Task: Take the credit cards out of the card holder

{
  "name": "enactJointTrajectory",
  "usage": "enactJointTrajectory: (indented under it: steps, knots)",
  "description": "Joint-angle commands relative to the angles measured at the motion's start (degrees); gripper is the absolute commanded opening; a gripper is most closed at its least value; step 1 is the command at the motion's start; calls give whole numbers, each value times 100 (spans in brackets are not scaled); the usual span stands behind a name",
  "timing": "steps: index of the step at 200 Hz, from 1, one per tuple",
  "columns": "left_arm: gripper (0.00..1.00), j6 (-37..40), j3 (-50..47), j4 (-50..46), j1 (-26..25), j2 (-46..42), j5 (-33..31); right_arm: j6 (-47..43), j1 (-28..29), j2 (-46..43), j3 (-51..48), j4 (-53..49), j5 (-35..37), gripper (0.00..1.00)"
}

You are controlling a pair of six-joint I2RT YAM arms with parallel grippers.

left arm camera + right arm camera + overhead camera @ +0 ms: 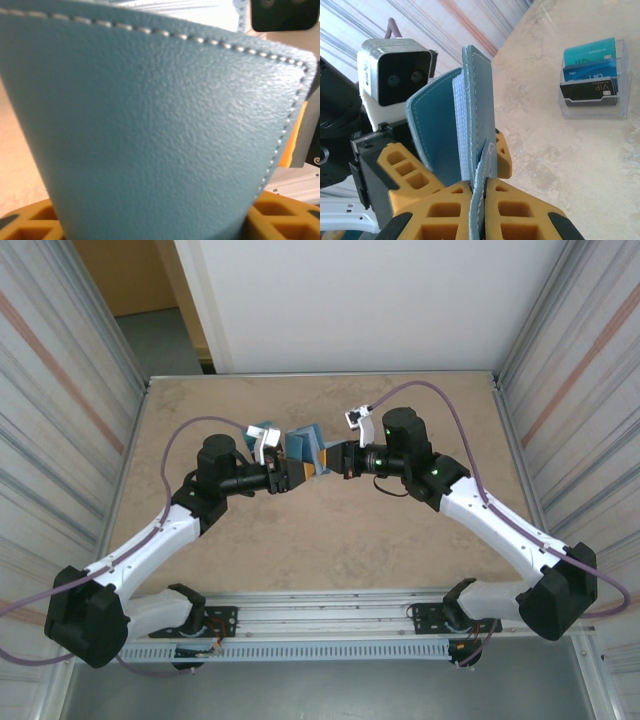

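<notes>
Above mid-table, right gripper [479, 192] pads are pressed onto one panel edge of the slate-blue card holder [477, 100]; left gripper [288, 474] is opening to release the opposite panel. Credit cards [590, 75] stand in a clear tray [595, 111] on the table [560, 165], well apart

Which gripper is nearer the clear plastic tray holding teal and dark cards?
Left. The left gripper is just on the near side of the clear plastic tray. The right gripper sits farther right, across the slate-blue stitched wallet that it clamps.
</notes>
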Motion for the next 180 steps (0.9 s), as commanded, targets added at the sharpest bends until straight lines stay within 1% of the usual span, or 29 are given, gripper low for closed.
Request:
enactJointTrajectory:
  steps: [1, 8, 26, 45, 71, 100, 122, 145, 165, 180]
  knots:
    - [67, -81, 74, 344, -18, -88, 192, 34, -3, -158, -37, 185, -63, 4]
    - [69, -88, 58, 345, -22, -81, 185, 17, -16, -199, -38, 150, -4, 4]
    - [70, -84, 65, 299, -9, -81, 158, -57, -29, -297, -8, -27, 195, 2]
    - [70, -62, 58, 226, -16, -74, 146, -122, -39, -413, 33, -225, 391, 0]
    - [70, -88, 22, 273, -7, -27, 161, -155, -39, -505, 149, -592, 752, 0]
    - [66, -256, 93, 530, -9, 204, 358, -151, 11, -499, 193, -696, 818, 0]
    - [57, -370, 165, 707, -29, 395, 455, -112, 75, -447, 281, -757, 893, 0]
    - [55, -350, 230, 626, -40, 472, 443, -143, 160, -378, 512, -1144, 1330, 0]
    - [51, -277, 233, 497, -42, 464, 401, -185, 189, -341, 698, -1530, 1735, 0]
    - [47, -240, 227, 425, -43, 444, 348, -205, 188, -330, 744, -1667, 1829, 0]
